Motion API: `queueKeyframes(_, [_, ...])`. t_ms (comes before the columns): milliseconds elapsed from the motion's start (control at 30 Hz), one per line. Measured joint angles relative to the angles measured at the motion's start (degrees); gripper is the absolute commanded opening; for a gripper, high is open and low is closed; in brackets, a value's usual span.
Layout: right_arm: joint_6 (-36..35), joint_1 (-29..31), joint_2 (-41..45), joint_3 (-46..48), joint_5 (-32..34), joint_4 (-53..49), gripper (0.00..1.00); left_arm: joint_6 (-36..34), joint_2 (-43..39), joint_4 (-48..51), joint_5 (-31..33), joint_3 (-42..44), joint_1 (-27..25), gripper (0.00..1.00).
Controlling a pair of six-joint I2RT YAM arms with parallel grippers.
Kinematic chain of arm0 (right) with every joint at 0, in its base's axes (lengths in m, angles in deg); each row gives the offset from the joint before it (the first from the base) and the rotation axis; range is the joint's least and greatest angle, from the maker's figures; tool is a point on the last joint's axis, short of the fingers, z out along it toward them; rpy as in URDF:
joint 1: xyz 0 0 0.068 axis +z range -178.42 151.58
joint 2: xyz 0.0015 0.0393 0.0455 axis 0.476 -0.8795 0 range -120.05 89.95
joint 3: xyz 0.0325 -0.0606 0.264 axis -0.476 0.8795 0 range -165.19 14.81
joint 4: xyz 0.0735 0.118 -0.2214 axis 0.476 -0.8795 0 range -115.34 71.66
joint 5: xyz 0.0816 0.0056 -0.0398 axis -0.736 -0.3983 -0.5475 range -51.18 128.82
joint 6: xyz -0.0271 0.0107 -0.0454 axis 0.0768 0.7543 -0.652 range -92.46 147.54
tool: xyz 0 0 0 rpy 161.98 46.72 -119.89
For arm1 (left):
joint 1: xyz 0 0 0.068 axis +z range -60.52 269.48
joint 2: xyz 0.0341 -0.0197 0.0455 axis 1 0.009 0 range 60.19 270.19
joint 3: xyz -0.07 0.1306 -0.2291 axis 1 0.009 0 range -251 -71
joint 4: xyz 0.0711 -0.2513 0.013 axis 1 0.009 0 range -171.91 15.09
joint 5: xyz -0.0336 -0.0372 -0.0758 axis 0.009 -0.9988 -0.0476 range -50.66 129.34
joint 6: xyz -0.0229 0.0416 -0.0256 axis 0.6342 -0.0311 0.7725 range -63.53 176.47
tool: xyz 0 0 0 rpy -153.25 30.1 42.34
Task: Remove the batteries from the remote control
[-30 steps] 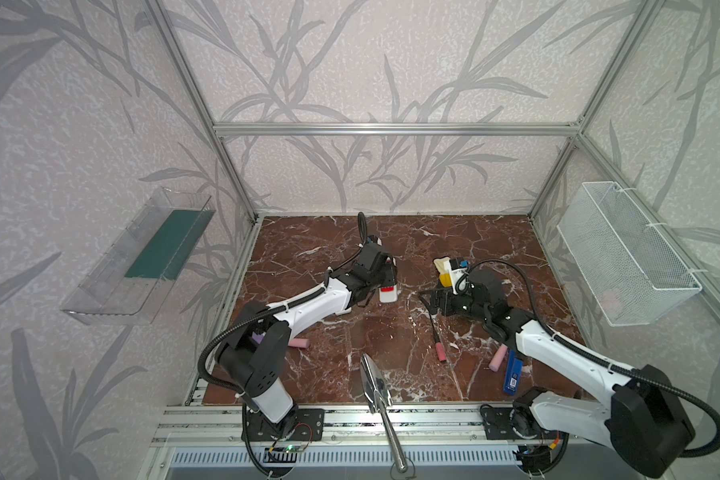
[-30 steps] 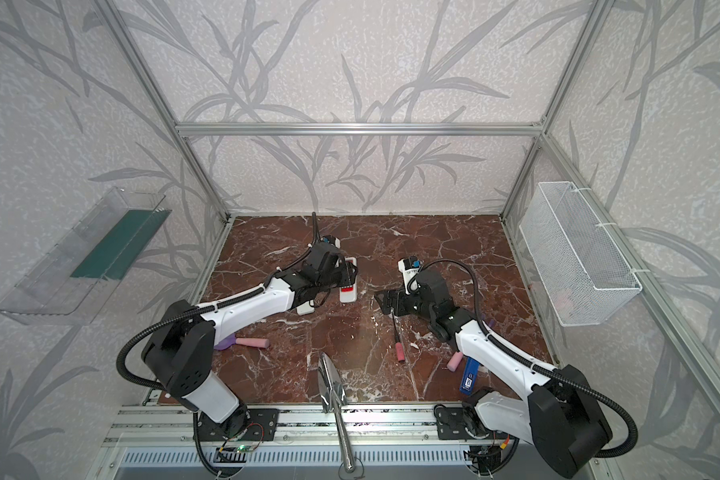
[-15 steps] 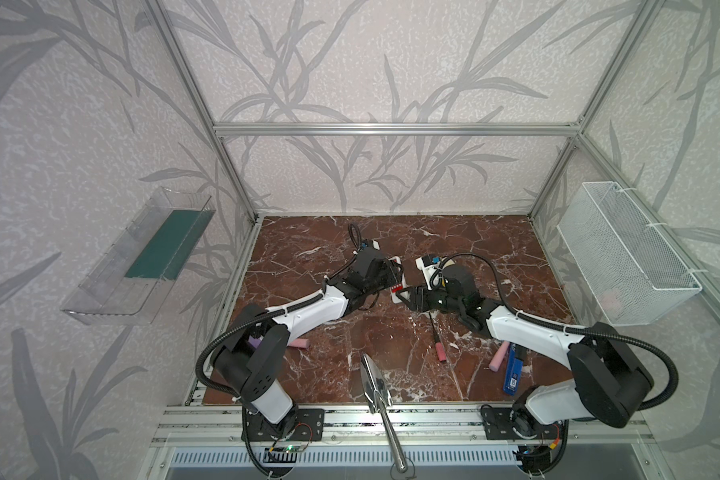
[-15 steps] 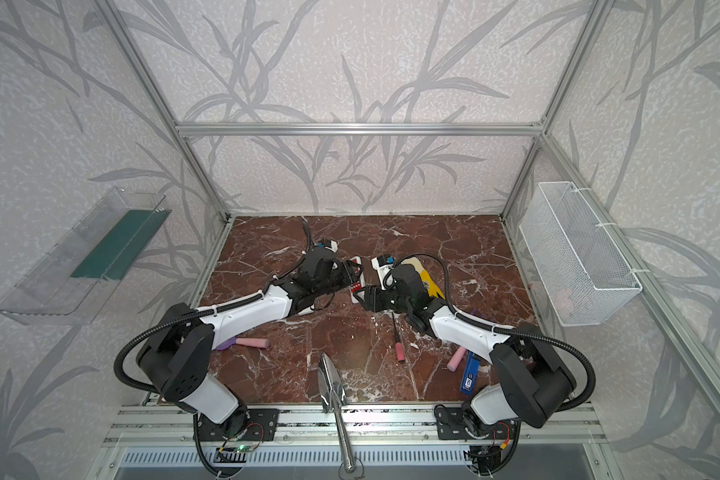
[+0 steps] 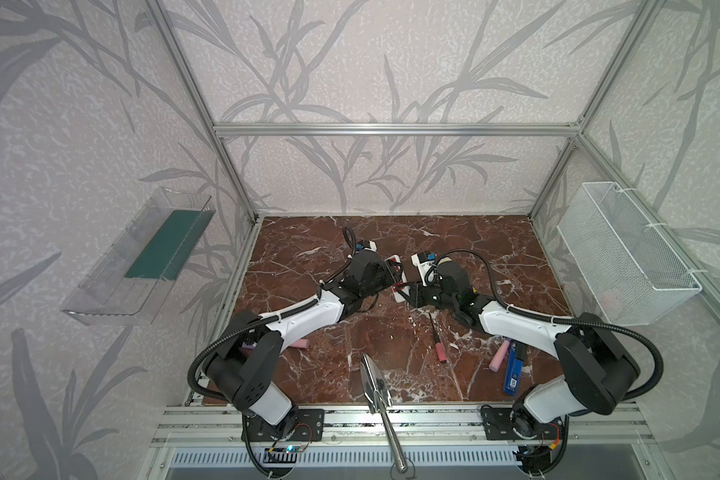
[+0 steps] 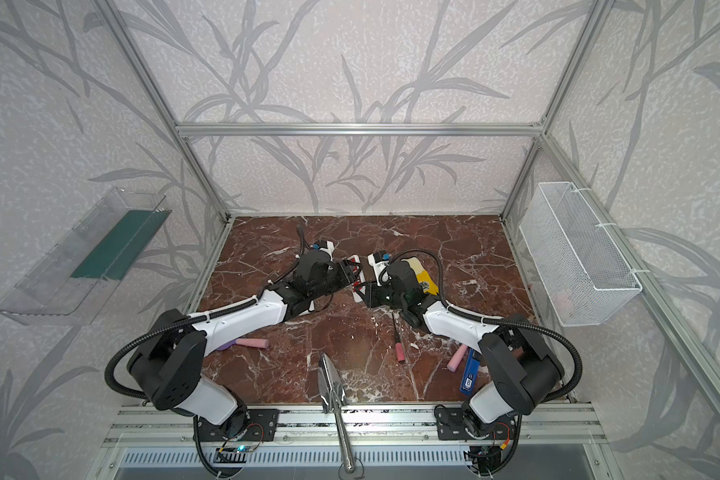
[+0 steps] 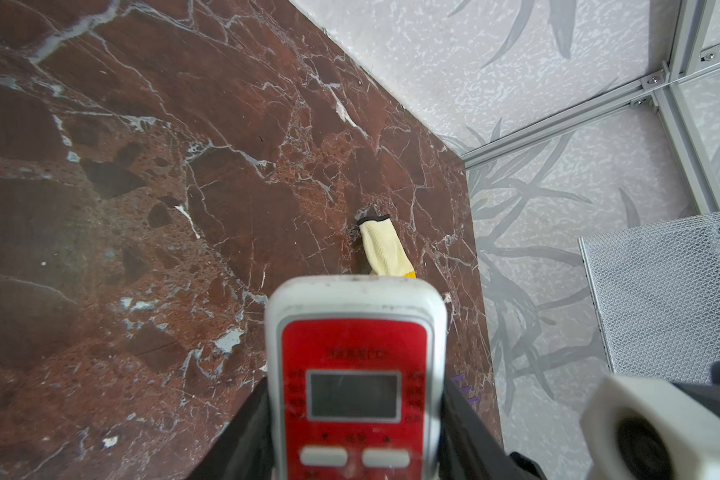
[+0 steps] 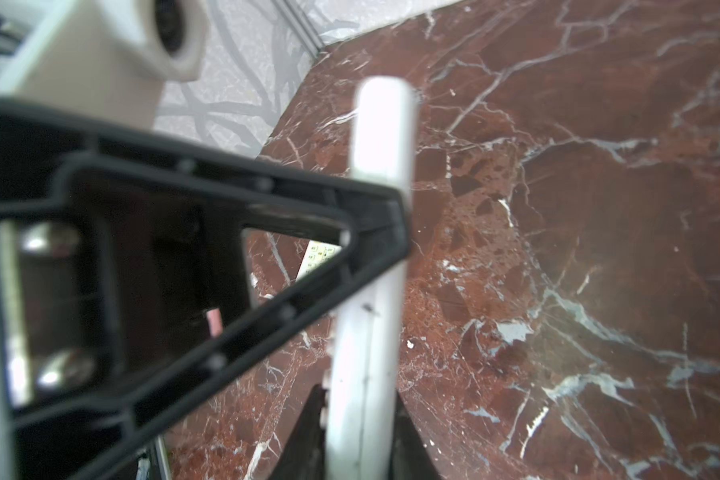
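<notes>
The remote control point(image 5: 395, 261), white with a red face, is held off the marble floor mid-table between both arms. In the left wrist view its red face and screen point(image 7: 356, 374) sit between my left gripper's point(image 7: 356, 399) black fingers point(image 7: 250, 424), which are shut on its sides. My right gripper point(image 8: 360, 436) is shut on the remote's thin white edge point(image 8: 371, 332) from the other end. In both top views the right gripper point(image 6: 368, 293) meets the left gripper point(image 6: 341, 276) at the remote. The batteries are hidden.
A pink-handled screwdriver point(image 5: 438, 347), pink cylinders point(image 5: 499, 357) point(image 5: 298, 343) and a blue item point(image 5: 513, 372) lie near the front. A yellow glove point(image 7: 385, 249) lies behind the right arm. A wire basket point(image 5: 624, 257) hangs right, a clear shelf point(image 5: 142, 257) left, a metal scoop point(image 5: 375, 382) in front.
My right arm has swung left to the remote and its jaws have closed on the remote's edge. The left gripper kept its hold and turned the remote slightly.
</notes>
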Motion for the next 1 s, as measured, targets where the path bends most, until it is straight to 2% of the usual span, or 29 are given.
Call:
queueKeyframes(67, [-0.07,0.15,-0.04,-0.17,-0.02,0.02,0.12,0.0,-0.55,0.0,0.22,0.31,0.04,0.46])
queueKeyframes(133, [-0.44,0.24,-0.04,-0.55,-0.04,-0.02,0.09,0.02,-1.05,0.07,0.5,0.44,0.09,0.52])
queueKeyframes(167, [-0.85,0.26,-0.04,-0.7,-0.02,0.0,0.07,-0.02,-1.22,0.02,0.61,0.44,0.11,0.61])
queueKeyframes(233, [-2.03,0.35,-0.02,-0.79,0.04,0.0,0.06,0.07,-1.53,0.02,0.66,0.44,0.2,0.9])
queueKeyframes(267, [-2.89,0.52,0.0,-0.83,0.52,-0.33,0.06,0.13,-1.66,0.02,0.52,0.44,0.2,0.99])
queueKeyframes(433, [-10.75,2.51,0.74,-0.96,5.75,-5.7,0.06,-0.83,-3.23,2.23,0.46,0.0,0.17,0.99])
queueKeyframes(600, [-23.43,7.37,3.69,-1.7,19.8,-10.38,0.04,-5.2,-6.1,14.78,3.76,-5.42,0.59,0.99])
queueKeyframes(767, [-35.01,11.74,5.55,-1.2,31.45,-9.68,0.03,-8.24,-8.72,24.33,7.02,-12.33,0.96,0.99])
queueKeyframes(1000, [-46.18,15.02,5.84,1.66,41.64,-5.66,0.03,-8.55,-9.92,29.88,6.86,-13.25,1.2,0.97])
